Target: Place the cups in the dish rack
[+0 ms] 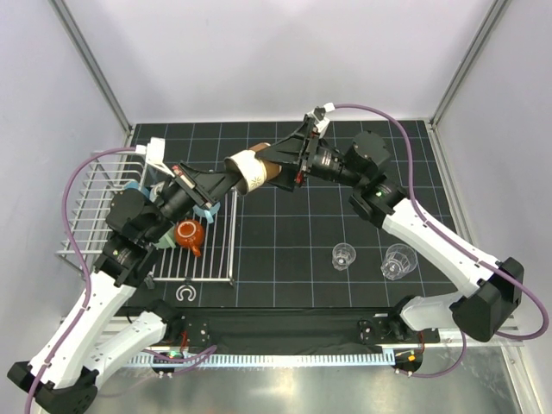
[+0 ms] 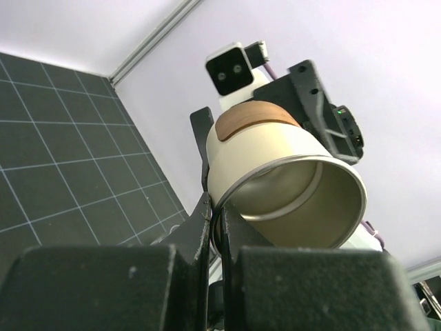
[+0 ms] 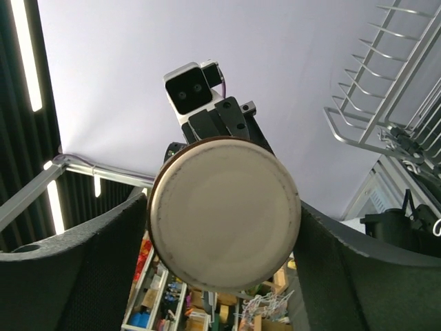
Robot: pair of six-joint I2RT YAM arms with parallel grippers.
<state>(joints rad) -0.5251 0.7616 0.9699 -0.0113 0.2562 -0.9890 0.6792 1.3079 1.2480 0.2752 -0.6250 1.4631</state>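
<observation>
On my overhead feed the black gridded table (image 1: 285, 233) fills the floor of the cell. The dish rack (image 1: 86, 216) sits on its left side, partly under the left arm. Both arms reach in toward the middle and meet above the rack's right edge, where they share one cream cup (image 1: 250, 171) with a brown band round its base, held on its side in the air. The left gripper (image 1: 231, 179) has the mouth end. On its wrist feed I see the gripper (image 2: 213, 227) closed to a thin slit with the steel-lined rim of the cup (image 2: 275, 145) pinched in it. The right gripper (image 1: 274, 166) has the base end. Its own camera looks straight at the cup's flat underside (image 3: 224, 231), and its fingers (image 3: 83, 269) lie against both sides of the base, set about as wide as the cup. I read that as a grip. Part of the rack's wire (image 3: 386, 89) shows at the upper right of that feed. Two clear cups (image 1: 345, 256) (image 1: 398, 261) stand near each other on the table, right of centre and well apart from the rack. An orange cup (image 1: 190, 233) lies in the rack just beside the left arm, and something pale blue-green (image 1: 207, 210) peeks out from under that arm, though I cannot tell its shape.
</observation>
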